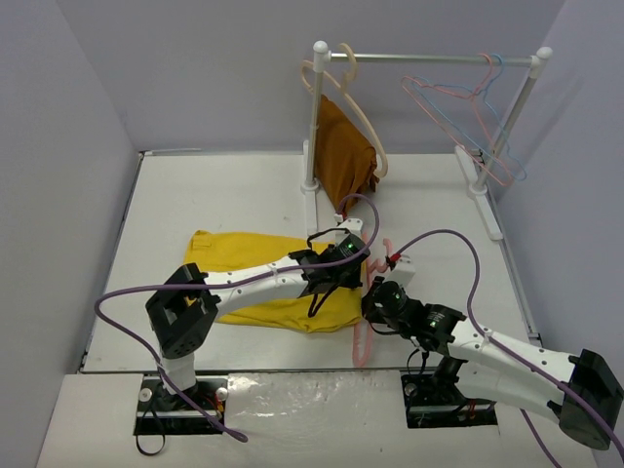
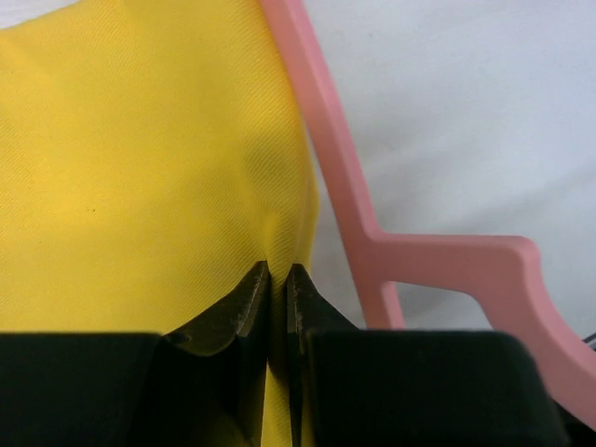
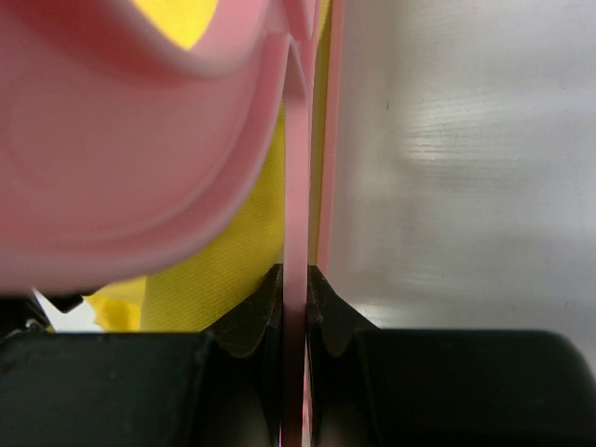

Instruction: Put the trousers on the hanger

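My left fingers (image 2: 244,303) are clenched on the right hem of the trousers (image 1: 244,249), which stretch left to right near the counter's (image 1: 224,195) near edge. My right fingers (image 3: 265,303) grasp the hanger (image 2: 340,177), which runs front-to-back and touches that hem. The cloth needs to cross it rightward.

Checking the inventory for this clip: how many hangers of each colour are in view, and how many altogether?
Pink hangers: 2 (one lying flat, one hung up)
Beige hanger: 1
Light blue hanger: 1
Total: 4
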